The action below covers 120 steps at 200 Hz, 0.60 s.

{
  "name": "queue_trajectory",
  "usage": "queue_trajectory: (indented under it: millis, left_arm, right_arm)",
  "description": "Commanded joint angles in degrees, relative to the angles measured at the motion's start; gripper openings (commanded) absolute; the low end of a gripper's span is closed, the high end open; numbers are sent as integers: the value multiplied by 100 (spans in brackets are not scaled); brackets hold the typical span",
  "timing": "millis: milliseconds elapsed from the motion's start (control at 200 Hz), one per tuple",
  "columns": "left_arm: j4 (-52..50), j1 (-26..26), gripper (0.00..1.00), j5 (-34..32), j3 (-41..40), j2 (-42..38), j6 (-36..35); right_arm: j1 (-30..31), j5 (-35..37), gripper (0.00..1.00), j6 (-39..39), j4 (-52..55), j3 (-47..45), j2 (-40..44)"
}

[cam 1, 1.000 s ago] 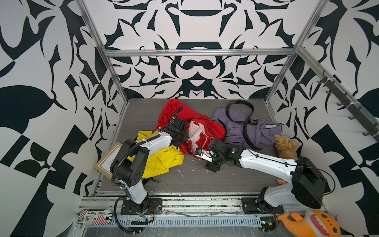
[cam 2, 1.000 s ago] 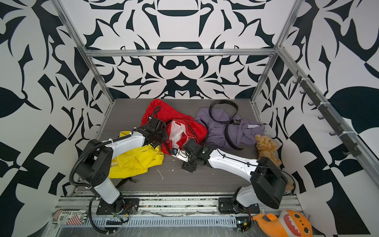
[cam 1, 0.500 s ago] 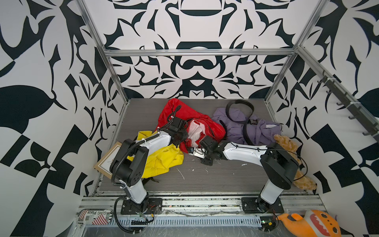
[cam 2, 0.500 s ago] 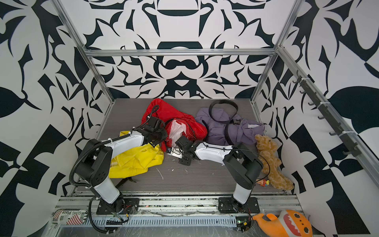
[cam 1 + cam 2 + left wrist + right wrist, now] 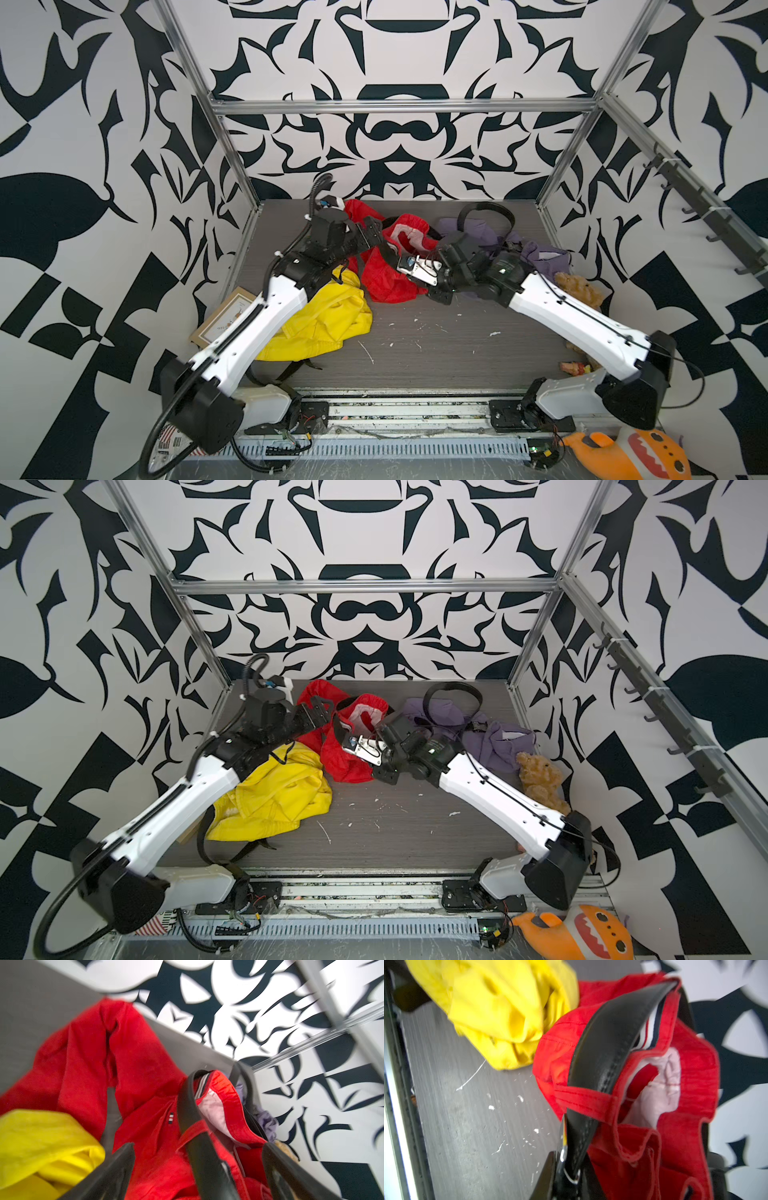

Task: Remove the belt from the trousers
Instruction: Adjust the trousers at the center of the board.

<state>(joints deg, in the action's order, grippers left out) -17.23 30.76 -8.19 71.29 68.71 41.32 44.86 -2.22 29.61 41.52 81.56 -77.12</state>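
Nearest, table (image 5: 415, 353): grey, white flecks.
Yellow cloth (image 5: 324, 320): near left.
Right gripper (image 5: 430, 270): clamped on belt (image 5: 602, 1043), buckle end.
Belt: black, through red loop (image 5: 583, 1099), round trousers (image 5: 382, 282).
Trousers: red, crumpled, centre.
Left gripper (image 5: 198, 1146): jaws wide apart, belt between them, gripping nothing.
Purple cloth (image 5: 540, 257): far right, black strap (image 5: 486, 212) on it.
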Motion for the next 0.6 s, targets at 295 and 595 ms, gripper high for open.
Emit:
queue_trajectory:
  millis: [295,595]
  left_arm:
    - [511,156,99,1111,-1216,-754,-1704]
    - [1488,1467,99,258,-1660,277,-2763]
  right_arm:
    - [-39,434,0,426,805,3649,-234]
    - [-39,244,0,656,1438,5255,-714]
